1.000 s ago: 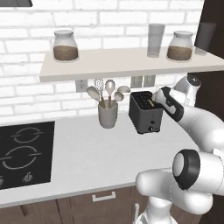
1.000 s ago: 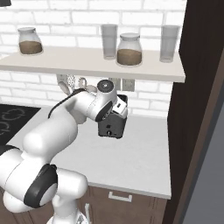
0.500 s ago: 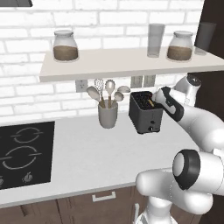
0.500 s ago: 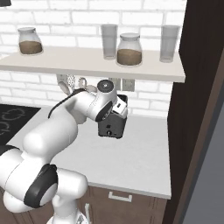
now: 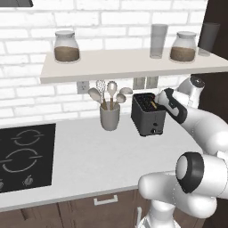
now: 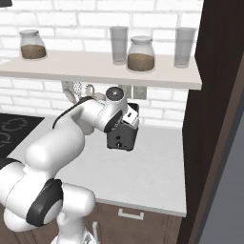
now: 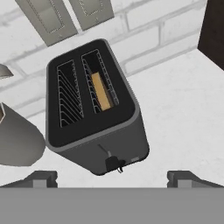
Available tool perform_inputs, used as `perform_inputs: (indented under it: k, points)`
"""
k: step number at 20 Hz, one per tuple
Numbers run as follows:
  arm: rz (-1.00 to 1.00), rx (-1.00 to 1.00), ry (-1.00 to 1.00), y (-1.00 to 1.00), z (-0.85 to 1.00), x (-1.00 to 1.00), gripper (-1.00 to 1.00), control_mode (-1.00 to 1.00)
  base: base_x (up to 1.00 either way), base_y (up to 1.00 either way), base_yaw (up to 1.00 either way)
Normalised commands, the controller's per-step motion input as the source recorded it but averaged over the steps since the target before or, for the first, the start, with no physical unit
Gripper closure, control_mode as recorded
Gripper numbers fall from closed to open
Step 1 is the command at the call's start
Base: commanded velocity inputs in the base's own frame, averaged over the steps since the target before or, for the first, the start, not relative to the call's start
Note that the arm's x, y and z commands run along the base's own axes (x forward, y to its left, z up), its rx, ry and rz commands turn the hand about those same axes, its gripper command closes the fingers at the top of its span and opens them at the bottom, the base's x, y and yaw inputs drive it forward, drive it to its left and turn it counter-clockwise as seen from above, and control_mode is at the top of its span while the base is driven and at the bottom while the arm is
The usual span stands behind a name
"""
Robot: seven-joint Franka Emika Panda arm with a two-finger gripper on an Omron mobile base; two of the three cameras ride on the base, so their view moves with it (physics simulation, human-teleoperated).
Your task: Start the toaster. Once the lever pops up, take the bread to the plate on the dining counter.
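grey-white counter (image 5: 89,164) under a brick wall carries the toaster (image 7: 94,109), bread (image 7: 100,91) in its right slot; the gripper (image 7: 111,178), jaws wide and empty, hangs just above the lever (image 7: 113,162) end

Before me a white brick wall (image 5: 26,89) carries a pale shelf (image 5: 133,67) of jars and glasses; below, my grey-white bench (image 5: 89,160) holds a black cooktop (image 5: 24,153) at left.

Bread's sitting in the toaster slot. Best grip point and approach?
Grip the bread by its top edge, straight down from above. It stands on edge in one toaster slot, faces walled in; only that edge shows. Set the open gripper across its thin side.
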Motion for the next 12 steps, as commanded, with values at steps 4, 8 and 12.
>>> perform_inputs:
  k: [4,8,12]
  points:
    - [0.00,0.00,0.00,0.00,0.00,0.00,-1.00,-1.00,0.00,0.00,0.00]
    - [0.00,0.00,0.00,0.00,0.00,0.00,-1.00,-1.00,0.00,0.00,0.00]
    - [0.00,0.00,0.00,0.00,0.00,0.00,-1.00,-1.00,0.00,0.00,0.00]
